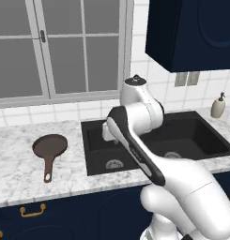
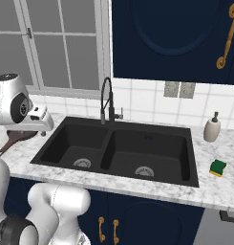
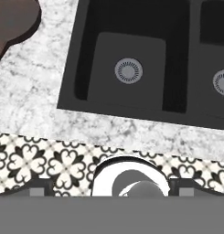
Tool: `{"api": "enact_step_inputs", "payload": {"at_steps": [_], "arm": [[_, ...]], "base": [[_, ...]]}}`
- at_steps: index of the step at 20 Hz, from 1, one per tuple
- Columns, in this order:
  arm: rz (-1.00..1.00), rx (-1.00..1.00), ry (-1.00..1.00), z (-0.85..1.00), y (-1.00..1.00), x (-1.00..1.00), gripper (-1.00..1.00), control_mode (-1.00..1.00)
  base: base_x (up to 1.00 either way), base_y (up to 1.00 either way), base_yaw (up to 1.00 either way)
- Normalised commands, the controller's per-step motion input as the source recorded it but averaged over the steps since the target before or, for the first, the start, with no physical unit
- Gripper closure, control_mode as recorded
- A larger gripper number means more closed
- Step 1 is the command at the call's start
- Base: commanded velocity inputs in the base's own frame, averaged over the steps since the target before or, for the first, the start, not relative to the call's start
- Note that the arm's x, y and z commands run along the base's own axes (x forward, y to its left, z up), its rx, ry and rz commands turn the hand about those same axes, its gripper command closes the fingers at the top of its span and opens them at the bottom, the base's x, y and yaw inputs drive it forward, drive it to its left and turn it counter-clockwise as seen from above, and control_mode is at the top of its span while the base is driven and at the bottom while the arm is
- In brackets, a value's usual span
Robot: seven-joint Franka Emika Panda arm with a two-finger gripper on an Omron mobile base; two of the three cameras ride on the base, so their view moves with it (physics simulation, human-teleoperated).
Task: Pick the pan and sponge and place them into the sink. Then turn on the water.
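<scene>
A: Where do things lie?

B: The pan [image 1: 49, 147] sits flat on the marble surface [image 1: 13, 168] at centre left of the left base view, handle pointing toward the lower edge of the frame, just beside the sink [image 1: 95, 161] but not in it. In the hand view its dark rim [image 3: 13, 23] fills the upper left corner. The sponge [image 2: 218, 167] lies at the right of the right base view, on the surface past the sink's right rim, near a soap bottle [image 2: 212, 128]. Both basins look empty, and no water comes from the tap [image 2: 107, 100].

A: And the gripper?

B: The fingertips are hard to make out in the hand view, but the gripper reads as spread wide with nothing in it. The hand hangs over the left basin's front edge, looking down at its drain [image 3: 129, 70].

A: So the step in hand?

B: Going for the pan, I'd judge. Swing the hand toward the frame's upper left, line the jaws across the handle, which is the narrow part, and come down straight. Grip near the bowl end so the pan won't droop. Then lift clear of the sink's rim before carrying it over the left basin.
</scene>
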Motion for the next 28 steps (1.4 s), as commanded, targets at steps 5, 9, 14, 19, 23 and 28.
{"api": "enact_step_inputs", "payload": {"at_steps": [5,9,14,19,23,28], "arm": [[0.0,0.0,0.19,-0.19,0.82,0.0,-1.0,-1.0],[0.0,-0.03,0.13,-0.22,0.87,0.0,-1.0,-1.0],[-0.02,-0.14,-0.02,-0.4,0.84,0.01,-1.0,-1.0],[0.0,-0.1,0.0,-0.34,0.74,0.12,-1.0,-1.0],[-0.02,-0.07,0.0,-0.31,0.74,0.31,-1.0,-1.0],[-0.02,-0.09,0.0,-0.38,0.64,0.56,-1.0,-1.0]], "base": [[0.0,0.0,0.0],[0.0,0.0,0.0],[0.0,0.0,0.0],[0.0,0.0,0.0],[0.0,0.0,0.0],[0.0,0.0,0.0]]}}
